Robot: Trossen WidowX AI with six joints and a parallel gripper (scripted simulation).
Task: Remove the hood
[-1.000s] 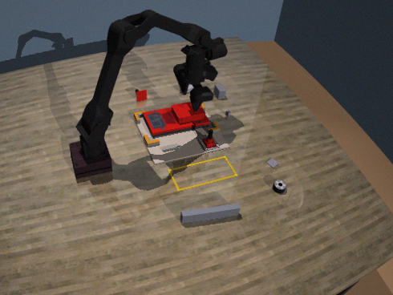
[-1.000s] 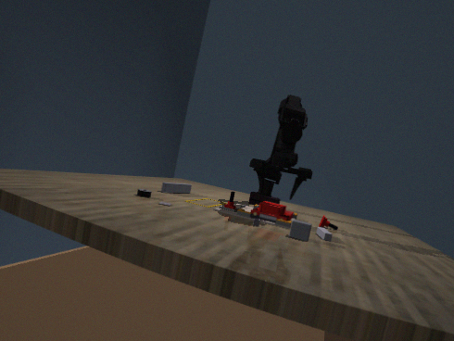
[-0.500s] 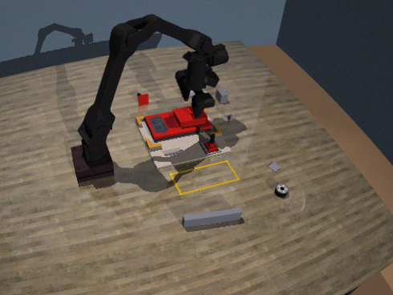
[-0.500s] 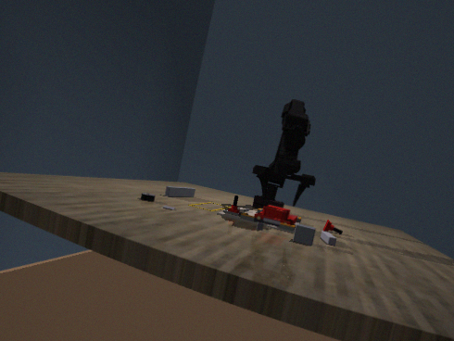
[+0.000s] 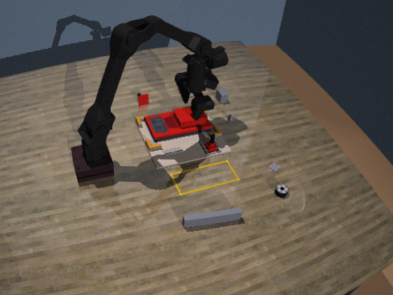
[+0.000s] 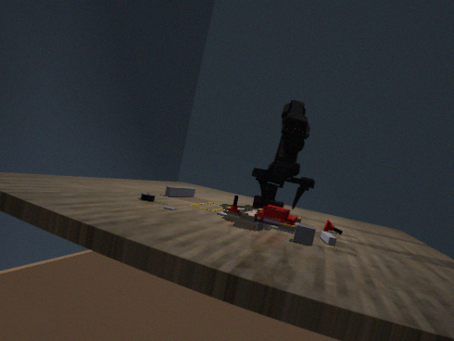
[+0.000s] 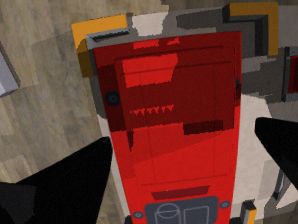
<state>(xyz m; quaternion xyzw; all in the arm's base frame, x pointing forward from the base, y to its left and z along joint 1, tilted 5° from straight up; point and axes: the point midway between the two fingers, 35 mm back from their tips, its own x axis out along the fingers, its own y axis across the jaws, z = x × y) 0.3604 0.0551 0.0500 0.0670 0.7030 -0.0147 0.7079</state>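
Note:
The toy car is red with a dark panel at one end. Its hood, a raised red block, sits on the car's other end. My gripper is open and empty above the car. In the wrist view its fingers stand wide, one on each side of the car. Contact with the car cannot be told. The marked area, a yellow outline on the table, has nothing in it.
The car sits on a pale board between orange corner brackets. A red piece with a black handle stands on the board. A grey bar, a wheel and a grey block lie around.

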